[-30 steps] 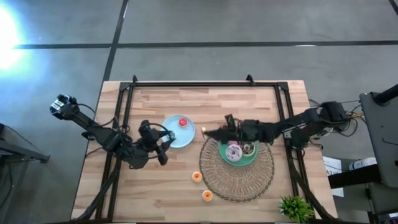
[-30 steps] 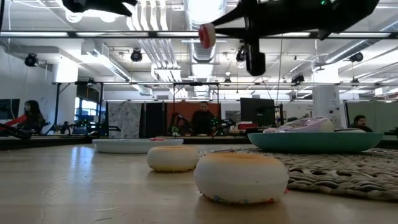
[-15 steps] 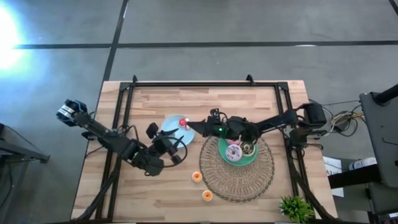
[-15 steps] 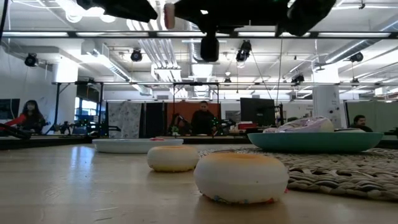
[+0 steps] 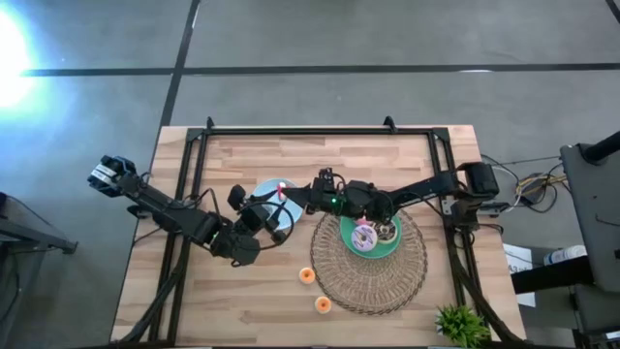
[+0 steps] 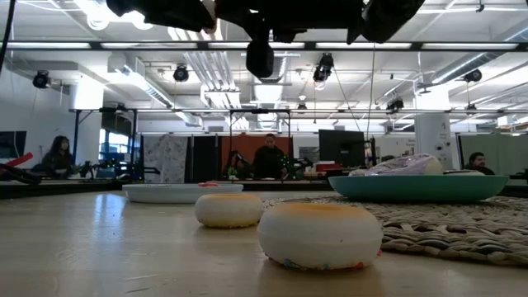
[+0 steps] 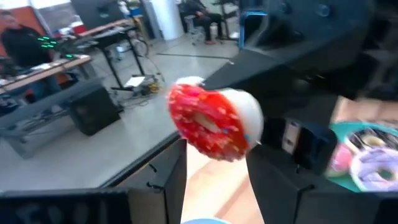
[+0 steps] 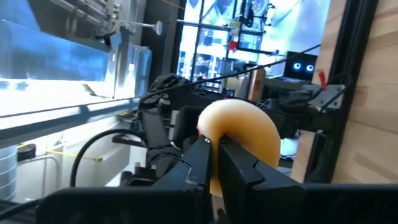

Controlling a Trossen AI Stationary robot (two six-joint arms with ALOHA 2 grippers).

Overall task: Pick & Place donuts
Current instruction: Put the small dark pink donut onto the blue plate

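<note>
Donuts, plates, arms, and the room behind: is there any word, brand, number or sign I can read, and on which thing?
None can be read.
The red-iced donut, the two orange donuts and both plates carry no print.
The room's screens show only glowing shapes, too blurred to read.

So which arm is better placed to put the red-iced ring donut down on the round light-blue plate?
Right. The right gripper clamps the red-iced ring donut and hangs over the round light-blue plate; the left gripper, beside it, is open and empty.
</note>
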